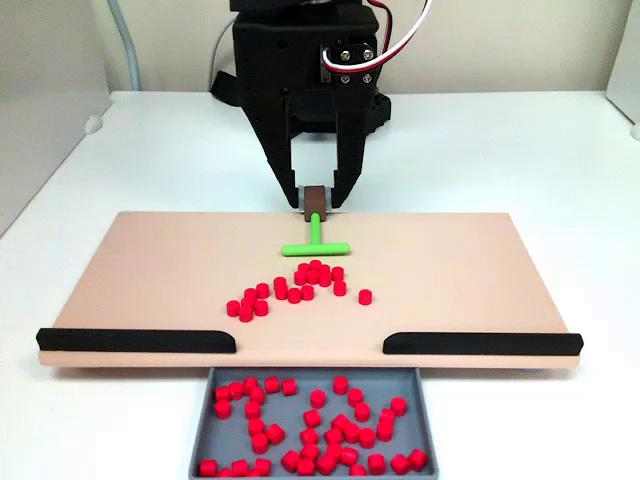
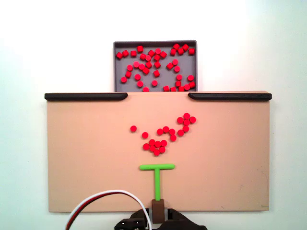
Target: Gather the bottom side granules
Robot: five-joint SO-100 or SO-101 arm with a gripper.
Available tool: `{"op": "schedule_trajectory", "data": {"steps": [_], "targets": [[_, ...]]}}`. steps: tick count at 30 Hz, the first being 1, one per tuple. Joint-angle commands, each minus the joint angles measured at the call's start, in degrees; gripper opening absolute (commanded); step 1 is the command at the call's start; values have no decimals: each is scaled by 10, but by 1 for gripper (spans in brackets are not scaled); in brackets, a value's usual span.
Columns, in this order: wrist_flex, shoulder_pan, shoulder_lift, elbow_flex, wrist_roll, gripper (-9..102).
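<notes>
Your claw (image 1: 316, 203) pinches the pusher's (image 1: 314, 243) brown handle (image 1: 316, 200). The granules (image 1: 292, 288) look light, hard and skittish: sweep them with the crossbar, don't grasp.

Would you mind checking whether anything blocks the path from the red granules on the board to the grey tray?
Nothing visible does: the granules face the open gap between the two black rails, which leads to the grey tray.
</notes>
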Motion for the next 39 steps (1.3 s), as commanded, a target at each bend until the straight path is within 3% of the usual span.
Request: {"op": "schedule_trajectory", "data": {"steps": [1, 39], "targets": [[-3, 0, -2, -4, 2, 0], [-23, 1, -165, -144, 13, 0]]}}
